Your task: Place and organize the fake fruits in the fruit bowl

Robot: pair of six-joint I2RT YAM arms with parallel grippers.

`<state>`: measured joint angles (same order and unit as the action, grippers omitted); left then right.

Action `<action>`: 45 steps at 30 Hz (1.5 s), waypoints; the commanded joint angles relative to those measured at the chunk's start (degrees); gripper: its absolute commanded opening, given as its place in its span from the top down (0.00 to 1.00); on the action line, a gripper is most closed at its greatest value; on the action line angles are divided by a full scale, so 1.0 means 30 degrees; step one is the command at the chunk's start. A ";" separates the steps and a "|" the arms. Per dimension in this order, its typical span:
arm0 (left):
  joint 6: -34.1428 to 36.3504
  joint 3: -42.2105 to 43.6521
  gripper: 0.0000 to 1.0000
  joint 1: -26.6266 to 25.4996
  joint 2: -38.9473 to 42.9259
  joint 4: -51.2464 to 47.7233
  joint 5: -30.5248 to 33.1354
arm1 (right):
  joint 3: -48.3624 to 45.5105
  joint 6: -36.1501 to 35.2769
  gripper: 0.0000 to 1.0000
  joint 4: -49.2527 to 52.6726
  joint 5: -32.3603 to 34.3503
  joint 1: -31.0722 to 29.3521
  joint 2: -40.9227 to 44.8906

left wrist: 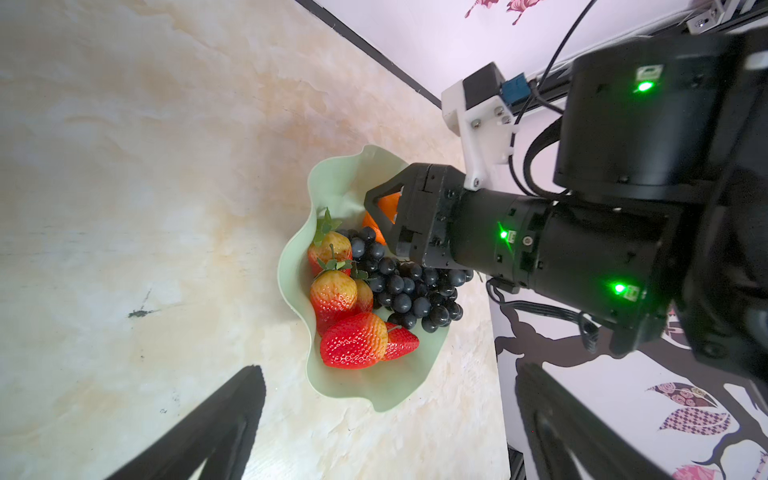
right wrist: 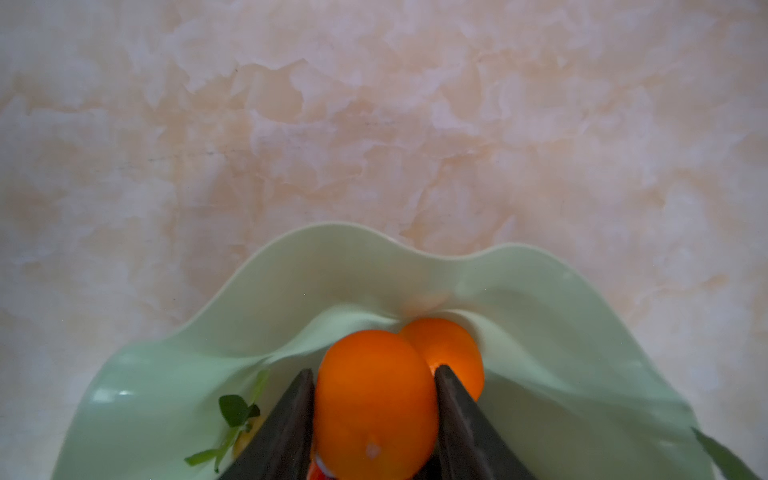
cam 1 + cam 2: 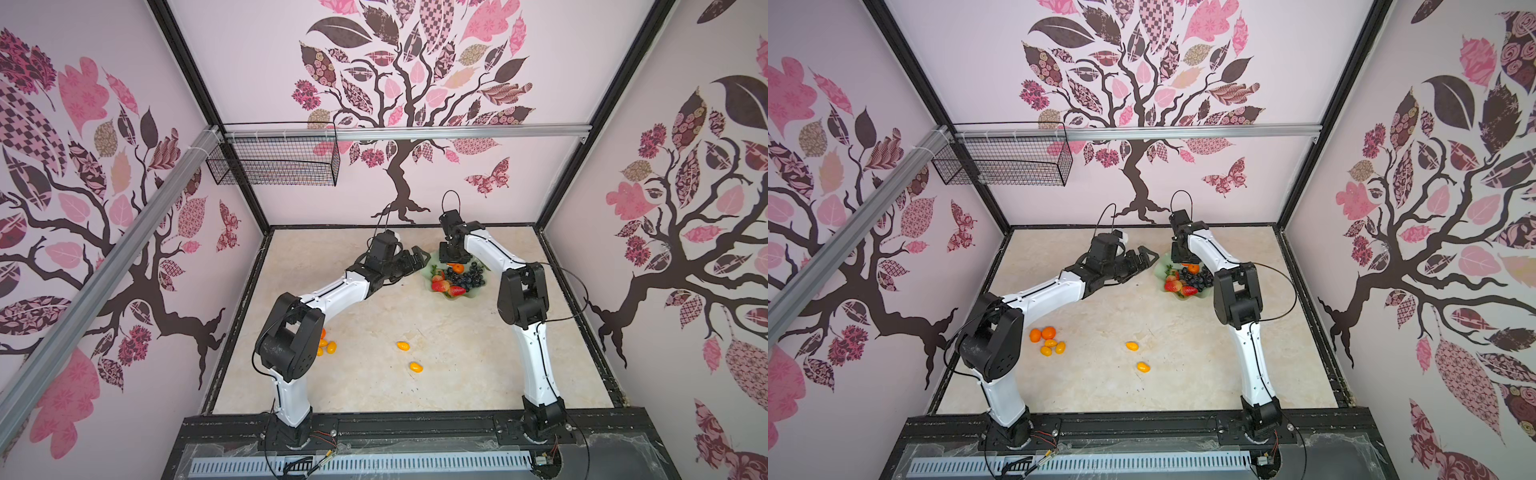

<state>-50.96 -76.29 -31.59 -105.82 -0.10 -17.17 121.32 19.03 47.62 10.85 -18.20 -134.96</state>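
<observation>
Mint-green and wavy-rimmed, the fruit bowl (image 1: 345, 178) stood on the far part of the marbled desk (image 3: 457, 353), right of centre, holding strawberries (image 1: 353, 340) and a dark grape bunch (image 1: 407, 291). The right fingers (image 2: 282, 436) reached down into the bowl's far side, opening around an orange (image 2: 374, 399); it touched a second orange (image 2: 449, 349) lying against the bowl wall. The left fingers (image 1: 216, 428) hovered just left of the bowl, spread wide and grasping nothing. At the near left of the desk lay two more oranges (image 3: 1049, 332) and three yellow-orange ovals (image 3: 1050, 343) in a cluster; two further ovals (image 3: 1132, 345) lay apart near the middle.
</observation>
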 commanded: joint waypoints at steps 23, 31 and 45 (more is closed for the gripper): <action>0.4571 -0.0555 0.02 -0.1486 0.0589 -0.0553 0.0889 | -0.6185 0.0981 0.47 -0.2455 -0.1171 0.3200 0.6909; 0.5569 -0.0663 0.02 -0.2209 0.0547 -0.0773 0.1006 | -0.7164 0.2526 0.53 -0.1943 -0.2479 0.5505 0.6116; 0.6029 -0.0671 0.02 -0.2271 0.0664 -0.0897 0.1196 | -0.4481 0.2233 0.59 0.0832 -0.3455 0.6065 0.2387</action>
<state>-34.13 -76.34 -38.26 -105.58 -2.35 -14.22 105.08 25.74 46.37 0.16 -0.10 -125.27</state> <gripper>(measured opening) 0.983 0.415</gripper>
